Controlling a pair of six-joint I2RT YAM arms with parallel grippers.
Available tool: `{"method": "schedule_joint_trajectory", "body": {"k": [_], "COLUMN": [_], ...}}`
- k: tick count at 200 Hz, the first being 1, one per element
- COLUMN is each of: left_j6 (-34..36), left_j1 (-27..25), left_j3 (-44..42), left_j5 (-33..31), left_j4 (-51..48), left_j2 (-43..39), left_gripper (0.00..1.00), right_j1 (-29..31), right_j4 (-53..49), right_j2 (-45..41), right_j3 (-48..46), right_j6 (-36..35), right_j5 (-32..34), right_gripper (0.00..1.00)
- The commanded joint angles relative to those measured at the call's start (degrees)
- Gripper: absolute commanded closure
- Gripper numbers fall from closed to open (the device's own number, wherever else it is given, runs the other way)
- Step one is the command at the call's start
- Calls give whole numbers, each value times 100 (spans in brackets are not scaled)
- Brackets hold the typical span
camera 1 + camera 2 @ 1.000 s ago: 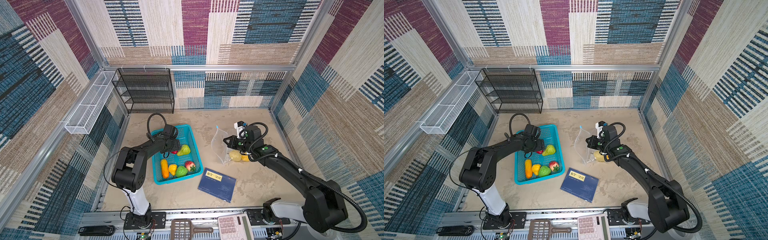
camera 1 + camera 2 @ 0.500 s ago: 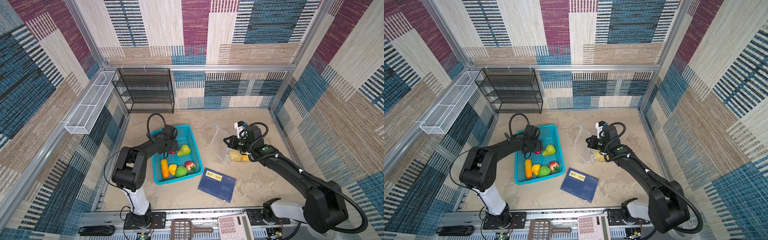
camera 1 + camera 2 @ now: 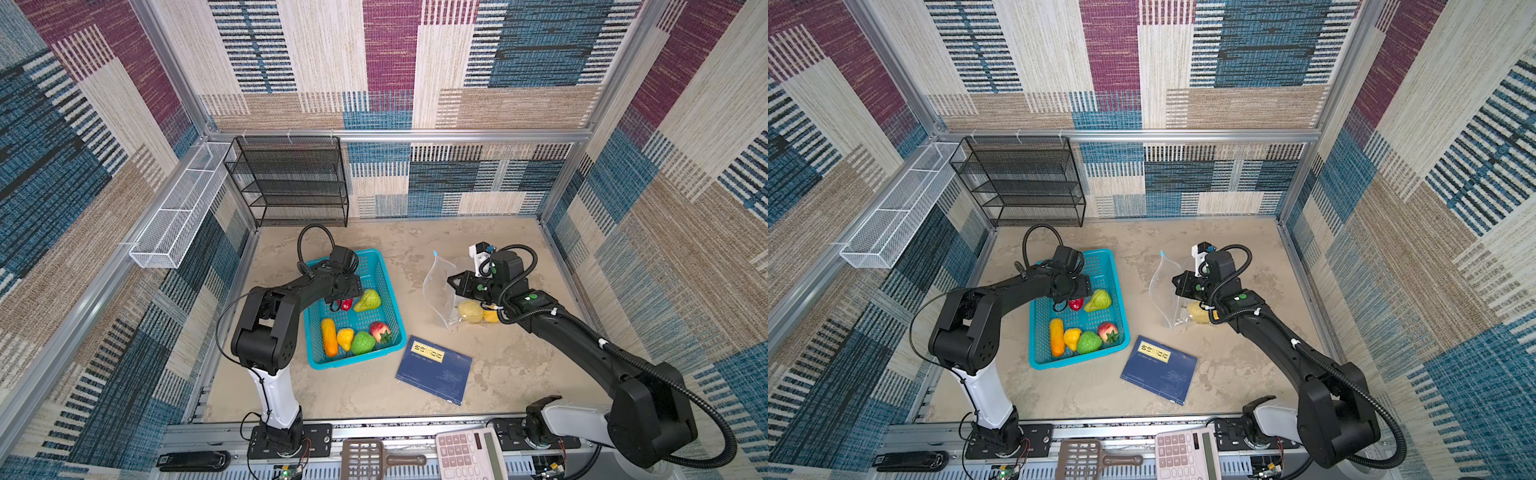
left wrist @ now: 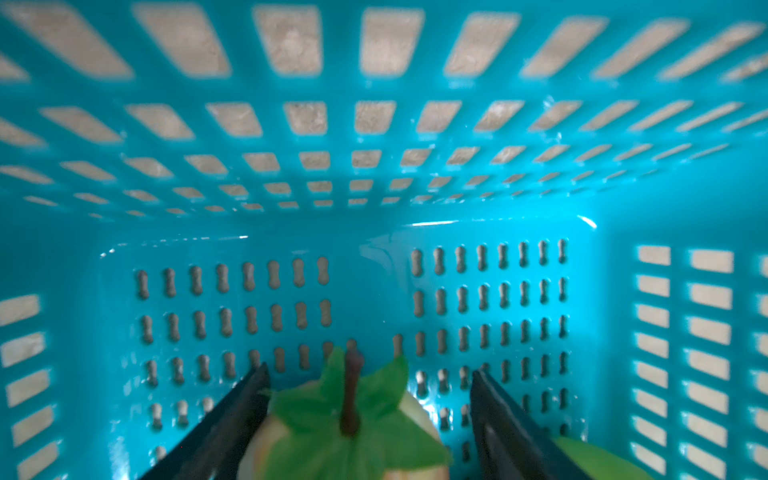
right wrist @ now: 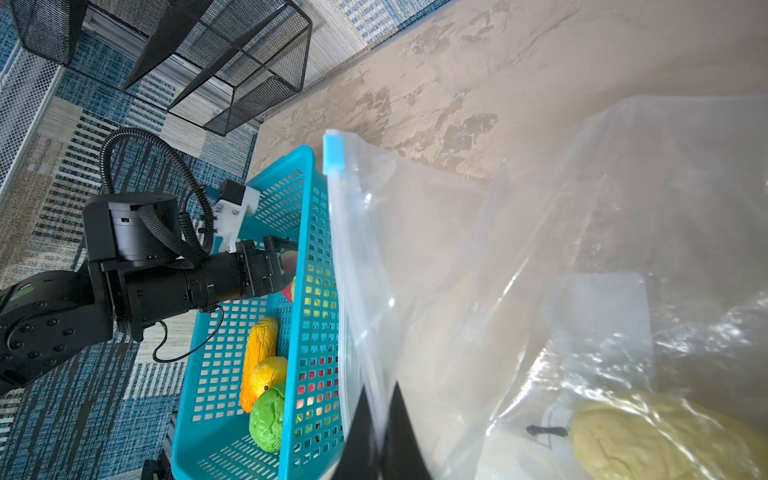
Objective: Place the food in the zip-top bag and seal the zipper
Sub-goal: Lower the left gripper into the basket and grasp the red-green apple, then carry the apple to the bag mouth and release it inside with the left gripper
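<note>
Left fingers (image 4: 230, 419) open, straddling leafy toy fruit (image 4: 353, 434) in basket (image 4: 374, 232), counter's (image 3: 519, 374) left side. Fruit light, glossy, likely slippery: pinch across belly. Right fingers (image 5: 359, 440) clamped on zipper (image 5: 338, 249) of zip-top bag (image 5: 540, 249), right of centre. Film limp, yellow food (image 3: 471, 311) inside.

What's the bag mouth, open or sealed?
Open: slider tab sits at the end of the zipper, zip-top bag lips apart, right gripper pinching one.

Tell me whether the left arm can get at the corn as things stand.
Probably yes: the left gripper is down in the basket, jaws open around a red fruit, and the corn lies uncovered close by.
</note>
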Motion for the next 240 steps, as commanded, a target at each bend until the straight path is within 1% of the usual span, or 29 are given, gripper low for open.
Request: {"method": "schedule_joint_trajectory", "body": {"k": [1,18,37,47,69,98,126,155,192,211,240], "left_j6": [-9,23,84,104,129,134,108,19,-395,-626,-964], "left_j1": [-10,-19,-14,-19,-27,-45,-113,-215,-607,-958,-1545], "left_j3": [-54,-112,-121,-112,-111,-141,-286,-523,-858,-961,-944], "left_j5": [-97,-155,-173,-182,-205,-114,110,594,1250,1397,1388], "left_j4": [31,34,20,8,-2,10,136,405,997,1333,1755], "left_j2": [-12,-25,-47,-58,-153,-518,-1085,-1774,-2435,-2588,-2571], "left_gripper": [26,32,42,45,47,48,48,48,49,49,50], "right_j1": [-1,6,5,6,0,1,2,1,-2,0,0], "right_j4": [71,80,84,80,80,115,216,501,546,553,688], "right_j2": [15,19,9,11,-5,-13,-38,-209,-76,-3,13], "right_j3": [9,9,-2,-12,-4,-10,-55,-244,-220,-235,-285], "right_j6": [-63,-64,-63,-63,-63,-141,-187,-212,-81,56,79], "right_j5": [-3,-2,5,8,8,2,-45,-76,-188,-92,-139], "right_gripper": [100,100,100,100,100,100,100,100,100,100,100]}}
